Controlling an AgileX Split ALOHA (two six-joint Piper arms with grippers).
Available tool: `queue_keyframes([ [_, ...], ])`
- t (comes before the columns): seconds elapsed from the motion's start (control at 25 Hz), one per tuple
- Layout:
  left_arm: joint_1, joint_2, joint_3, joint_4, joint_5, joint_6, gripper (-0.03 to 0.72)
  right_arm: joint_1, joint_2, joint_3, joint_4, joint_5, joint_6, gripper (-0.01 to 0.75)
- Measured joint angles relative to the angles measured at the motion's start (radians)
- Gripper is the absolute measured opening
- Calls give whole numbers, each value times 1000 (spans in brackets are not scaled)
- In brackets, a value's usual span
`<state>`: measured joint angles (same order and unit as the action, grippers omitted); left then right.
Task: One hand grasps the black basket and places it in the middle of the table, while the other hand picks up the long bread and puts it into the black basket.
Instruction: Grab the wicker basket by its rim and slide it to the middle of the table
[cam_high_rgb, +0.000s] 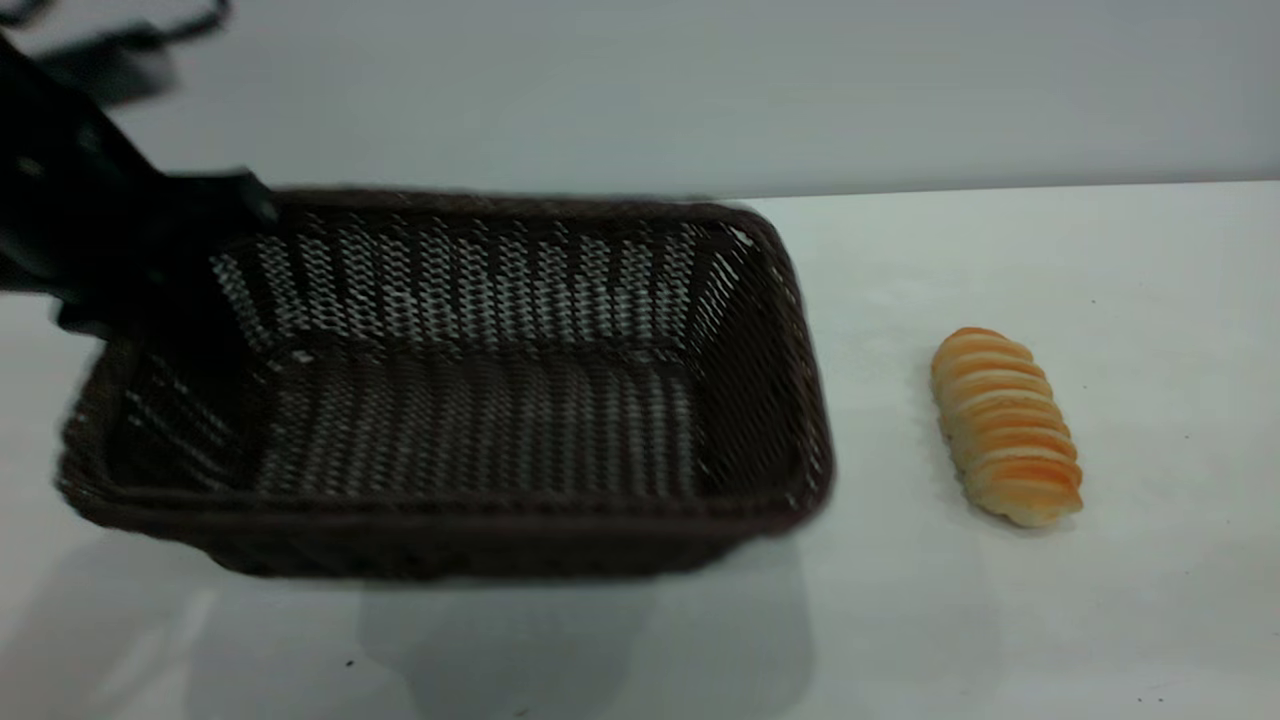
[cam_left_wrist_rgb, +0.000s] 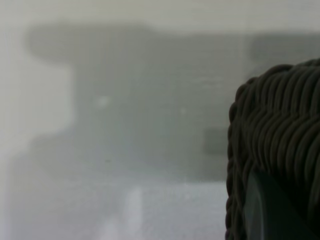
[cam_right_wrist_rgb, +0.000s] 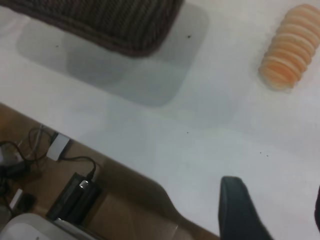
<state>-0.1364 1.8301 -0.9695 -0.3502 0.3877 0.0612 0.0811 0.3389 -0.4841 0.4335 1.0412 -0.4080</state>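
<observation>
Left gripper (cam_high_rgb: 150, 260) is clamped on the left short side of the black basket (cam_high_rgb: 470, 400), one finger inside the wall and the braided rim pinched between the jaws; the left wrist view shows a dark fingertip pressed against the weave. The basket appears lifted, its left end higher than its right, with a shadow spread on the tabletop (cam_high_rgb: 1000, 620) beneath it. It sits left of the scene's centre and is empty.

The long bread (cam_high_rgb: 1005, 425) lies on its flat underside on the tabletop, well apart from the basket on the right, its length running from far to near. The right gripper (cam_right_wrist_rgb: 280, 215) hangs above the near edge of the tabletop, short of the bread, its fingers apart and holding nothing.

Judging by the open weave, the basket is probably light but wide, so a one-sided hold will let it sag and swing (the rim is the stiffest place to pinch). The bread looks soft and ridged; a hold across its short width at mid-length, with gentle pressure, should keep it level and uncrushed. Its ridges ought to give the fingers some purchase.
</observation>
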Motion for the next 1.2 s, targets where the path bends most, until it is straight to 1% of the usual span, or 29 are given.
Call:
queue_keyframes([
  [0.12,-36,81,-52,-17,5,25,135,0,0,0,0,0,0,358],
  [0.24,-55,150,-104,-22,4,29,135,0,0,0,0,4,0,358],
  [0.4,-56,215,-146,-24,-8,29,135,0,0,0,0,7,0,358],
  [0.88,-56,270,-154,-31,-17,27,143,0,0,0,0,7,0,358],
  [0.92,-56,270,-154,-31,-15,27,165,0,0,0,0,7,0,358],
  [1.0,-56,270,-154,-31,-1,27,252,0,0,0,0,7,0,358],
  [1.12,-56,270,-154,-32,20,26,441,0,0,0,0,7,0,358],
  [1.2,-56,270,-154,-32,35,26,535,0,0,0,0,7,0,357],
])
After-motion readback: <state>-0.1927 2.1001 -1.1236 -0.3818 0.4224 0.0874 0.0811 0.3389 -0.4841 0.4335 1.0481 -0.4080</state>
